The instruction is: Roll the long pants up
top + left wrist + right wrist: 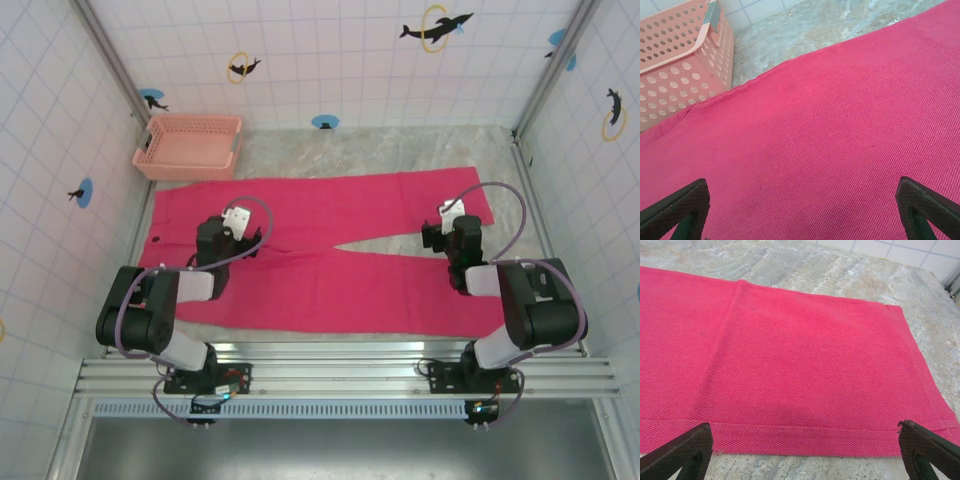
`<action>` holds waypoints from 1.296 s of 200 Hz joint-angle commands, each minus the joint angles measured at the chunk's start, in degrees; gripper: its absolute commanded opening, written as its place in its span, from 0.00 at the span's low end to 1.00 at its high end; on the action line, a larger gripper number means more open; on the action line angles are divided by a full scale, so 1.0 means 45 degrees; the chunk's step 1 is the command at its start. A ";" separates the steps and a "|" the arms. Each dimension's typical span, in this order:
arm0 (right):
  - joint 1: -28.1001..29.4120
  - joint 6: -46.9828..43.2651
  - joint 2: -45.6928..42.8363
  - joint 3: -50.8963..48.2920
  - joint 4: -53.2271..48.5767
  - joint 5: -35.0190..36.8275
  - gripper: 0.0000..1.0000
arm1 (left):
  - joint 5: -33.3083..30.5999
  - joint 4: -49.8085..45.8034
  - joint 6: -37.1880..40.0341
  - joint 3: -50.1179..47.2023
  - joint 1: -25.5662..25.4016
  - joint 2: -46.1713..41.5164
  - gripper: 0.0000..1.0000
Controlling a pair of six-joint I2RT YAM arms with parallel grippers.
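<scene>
Long pants (330, 215) lay flat on the desk (400, 150), waist just beside the basket (190, 160). Left gripper (801, 192) hung near the basket, right gripper (805, 432) well away over the cuffs; fingers (685, 205) of both spread apart.

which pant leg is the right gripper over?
The far leg, nearer the back wall: the open right gripper sits over its cuff end. The near leg lies closer to the arm bases.

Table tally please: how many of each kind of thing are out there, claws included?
long pants: 1
basket: 1
claws: 2, the left claw and the right claw, both open
Total: 4
</scene>
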 commanded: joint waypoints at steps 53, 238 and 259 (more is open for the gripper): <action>0.0060 0.0066 -0.0110 0.0244 0.0404 0.0089 0.98 | -0.0065 0.0388 0.0355 0.0248 0.0095 0.0011 0.97; 0.1476 -0.1095 -0.2066 0.4649 -0.8928 0.0881 0.98 | -0.0118 -0.4743 0.0419 0.2958 0.0105 -0.0903 0.98; 0.3412 -0.2636 -0.2394 0.7549 -1.4175 0.0371 0.97 | -0.2479 -1.2586 -0.0476 0.8601 -0.0041 -0.0251 0.98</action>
